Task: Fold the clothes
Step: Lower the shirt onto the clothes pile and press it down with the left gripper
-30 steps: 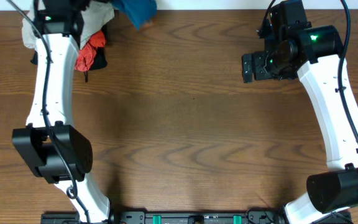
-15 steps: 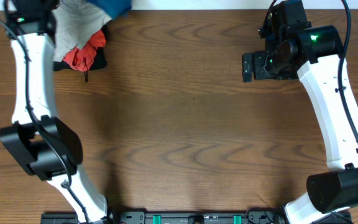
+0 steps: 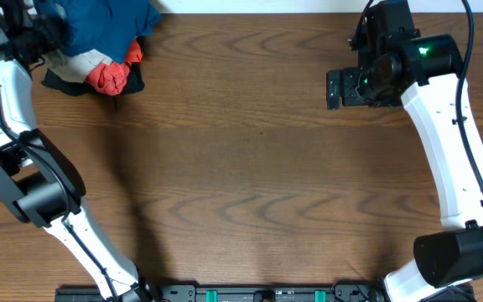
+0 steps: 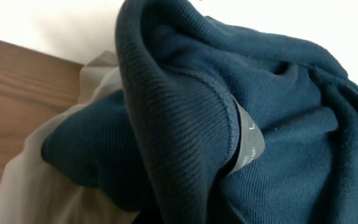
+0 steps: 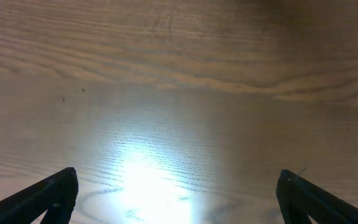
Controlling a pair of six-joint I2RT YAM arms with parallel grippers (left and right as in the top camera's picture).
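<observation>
A pile of clothes lies at the table's far left corner: a dark blue garment (image 3: 107, 25) on top, a red one (image 3: 111, 74), a beige one (image 3: 70, 65) and a black one (image 3: 64, 84) beneath. My left gripper (image 3: 33, 27) is at the pile's left end, its fingers buried in the cloth, apparently shut on the blue garment. That garment, with its collar label, fills the left wrist view (image 4: 278, 124) over beige cloth (image 4: 30, 180). My right gripper (image 3: 335, 89) hovers open and empty over bare wood at the far right; its fingertips (image 5: 179, 199) are wide apart.
The wooden table (image 3: 250, 168) runs to a white wall at the back edge. The left arm's elbow (image 3: 23, 184) hangs over the table's left side. The arm bases stand at the front edge.
My left gripper has swung left along the back edge, dragging the blue garment from the top middle over the pile. The right arm has not moved.
</observation>
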